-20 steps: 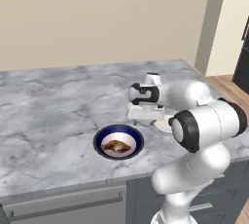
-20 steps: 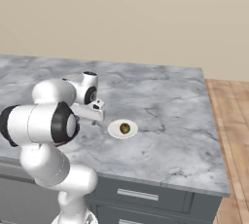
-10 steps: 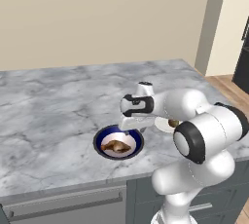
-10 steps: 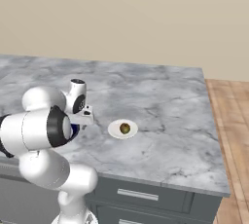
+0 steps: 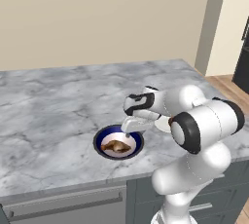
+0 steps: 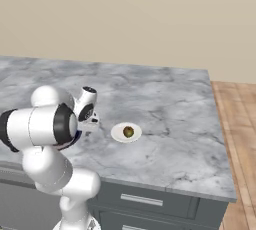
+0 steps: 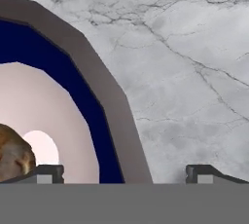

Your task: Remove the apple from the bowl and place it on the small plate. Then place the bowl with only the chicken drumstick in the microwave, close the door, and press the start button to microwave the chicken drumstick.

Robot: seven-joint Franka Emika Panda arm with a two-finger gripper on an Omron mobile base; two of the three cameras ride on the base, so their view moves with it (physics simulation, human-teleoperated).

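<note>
The bowl (image 5: pixel 118 142), dark blue inside with a white bottom, sits near the counter's front edge with the golden-brown chicken drumstick (image 5: pixel 116 146) in it. My gripper (image 5: pixel 132 125) hangs low over the bowl's right rim. In the hand view the gripper (image 7: pixel 125 173) is open. One fingertip (image 7: pixel 48 172) is over the bowl's inside by the drumstick (image 7: pixel 12 157), the other over bare counter, with the rim (image 7: pixel 97 86) between them. The yellowish-olive apple (image 6: pixel 128 132) lies on the small plate (image 6: pixel 119 135), to the right of the bowl. The microwave is out of view.
The grey marble counter (image 5: pixel 48 101) stretches wide to the left and back. Its front edge (image 5: pixel 63 186) runs close below the bowl, with drawers underneath. A beige wall stands behind. Wooden floor (image 6: pixel 240 124) lies past the counter's right end.
The hand has swung left from over the counter between the bowl and the small plate to the bowl's right rim and come down closer to it. The apple stays on the plate.
</note>
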